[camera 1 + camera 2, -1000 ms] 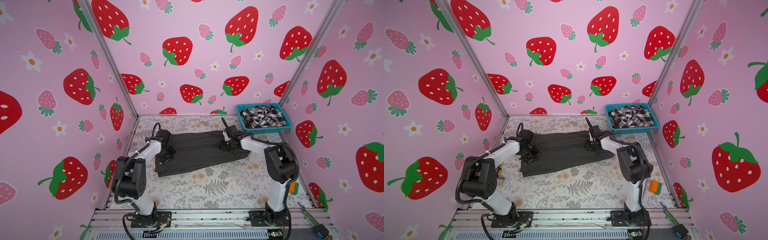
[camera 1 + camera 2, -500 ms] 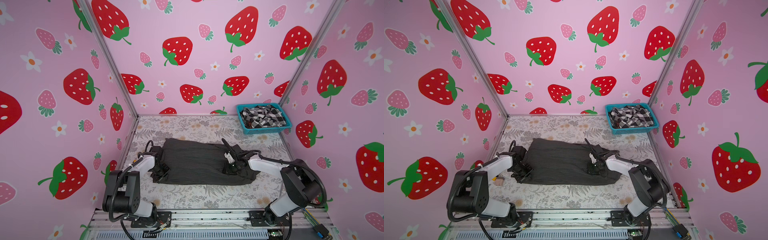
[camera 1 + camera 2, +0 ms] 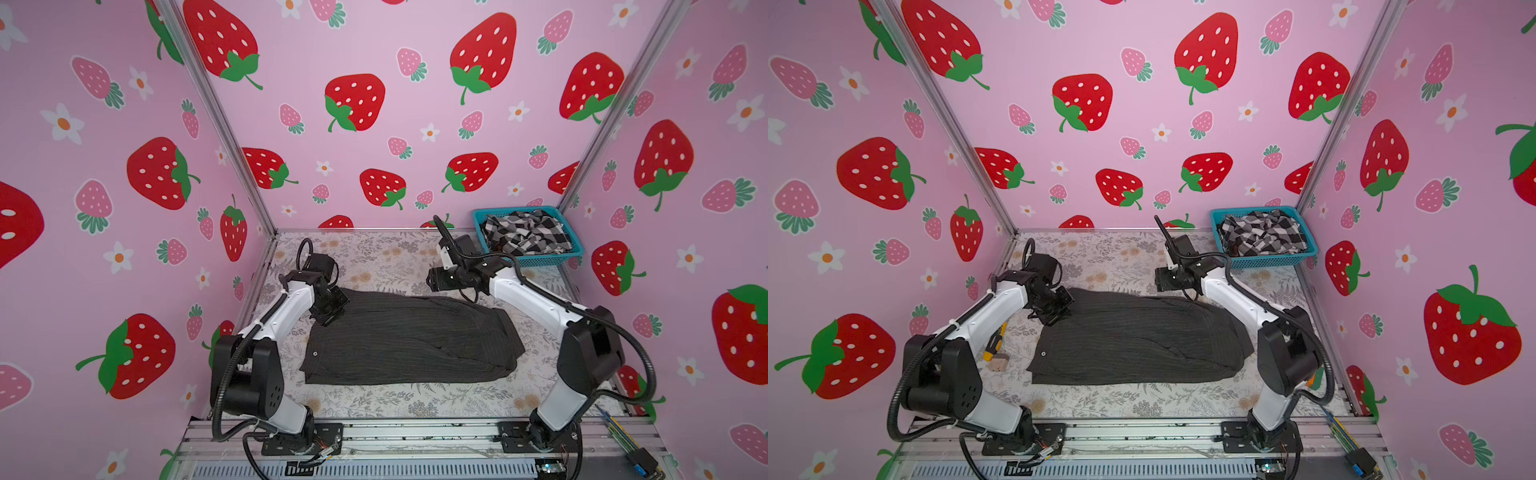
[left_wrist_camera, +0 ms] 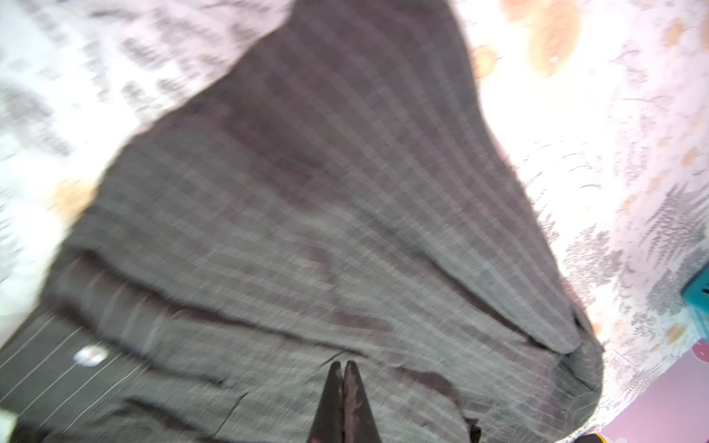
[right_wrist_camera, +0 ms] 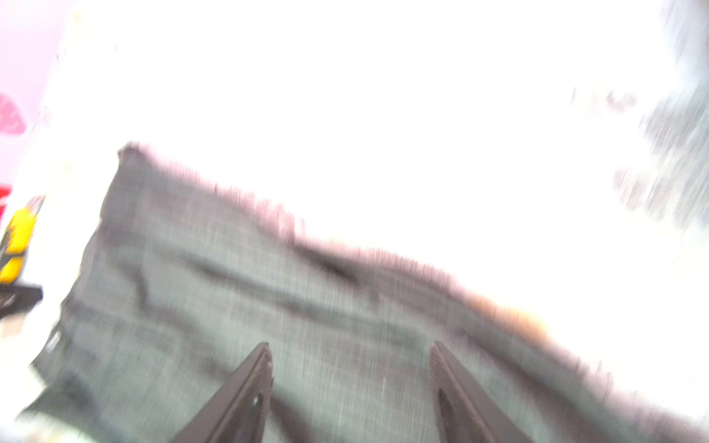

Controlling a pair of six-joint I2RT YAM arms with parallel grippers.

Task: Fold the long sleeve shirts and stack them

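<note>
Both ends of the pinstriped shirt (image 3: pixel 407 343), folded on the counter (image 3: pixel 374 257), need care: the left tool (image 4: pixel 344 374), pinched closed at its far left corner, should lift away without dragging cloth, and the right tool (image 5: pixel 350 347), jaws apart and empty, should flatten the bunched right end.

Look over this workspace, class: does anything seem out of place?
A small yellow-and-black tool and a beige block lie on the floral-print tabletop left of the charcoal pinstriped shirt. They are stray items unrelated to folding.

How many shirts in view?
2: grey pinstriped shirt folded on the table; checked shirt bunched in the blue basket, back right. More may hide beneath it.
</note>
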